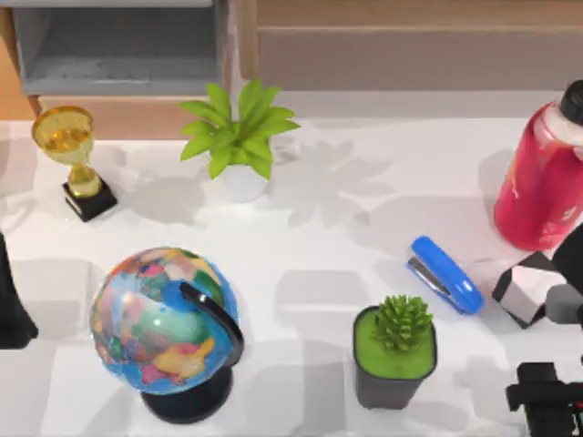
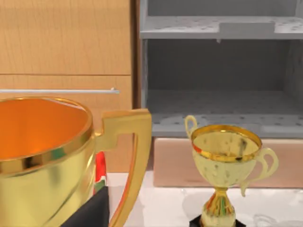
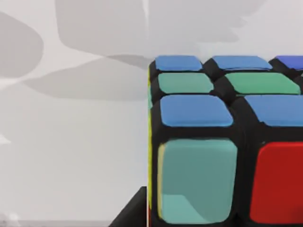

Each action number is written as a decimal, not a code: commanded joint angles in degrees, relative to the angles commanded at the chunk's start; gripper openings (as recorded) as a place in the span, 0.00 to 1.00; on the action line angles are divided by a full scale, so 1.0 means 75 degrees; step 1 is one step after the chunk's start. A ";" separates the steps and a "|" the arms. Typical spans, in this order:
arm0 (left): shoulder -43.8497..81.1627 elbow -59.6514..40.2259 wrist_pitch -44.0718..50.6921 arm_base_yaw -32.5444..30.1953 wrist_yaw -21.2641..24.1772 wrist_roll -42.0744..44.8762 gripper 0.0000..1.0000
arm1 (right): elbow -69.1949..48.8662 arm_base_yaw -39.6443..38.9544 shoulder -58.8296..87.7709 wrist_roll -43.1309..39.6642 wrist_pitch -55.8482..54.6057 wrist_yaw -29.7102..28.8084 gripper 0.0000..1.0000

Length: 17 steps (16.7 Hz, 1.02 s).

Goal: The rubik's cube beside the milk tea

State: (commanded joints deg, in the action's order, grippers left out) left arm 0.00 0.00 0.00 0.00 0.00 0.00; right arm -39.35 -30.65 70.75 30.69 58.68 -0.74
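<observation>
white tabletop (image 1: 319, 228) held the rubik's cube (image 1: 530, 287) just beside the milk tea (image 1: 544, 182); right gripper (image 1: 567, 305) touched it, grip unclear; release seemed next.

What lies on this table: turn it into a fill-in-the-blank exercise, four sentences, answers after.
1. The rubik's cube, with the right gripper at it, lies in front of the milk tea and beside a ___ stapler.
2. The milk tea's cap is ___.
3. The left arm is parked at the table's left edge, beside the ___.
4. The succulent stands in a dark pot; the leafy plant's pot is ___.

Missing words: blue; black; globe; white.
</observation>
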 joint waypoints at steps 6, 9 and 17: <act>0.0000 0.0000 0.0000 0.0000 0.0000 0.0000 1.00 | 0.0000 0.0000 0.0000 0.0000 0.0000 0.0000 0.53; 0.0000 0.0000 0.0000 0.0000 0.0000 0.0000 1.00 | 0.0000 0.0000 0.0000 0.0000 0.0000 0.0000 0.75; 0.0000 0.0000 0.0000 0.0000 0.0000 0.0000 1.00 | 0.0000 0.0000 0.0000 0.0000 0.0000 0.0000 1.00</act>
State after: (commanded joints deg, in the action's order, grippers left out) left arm 0.00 0.00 0.00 0.00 0.00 0.00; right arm -39.35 -30.65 70.75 30.69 58.68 -0.74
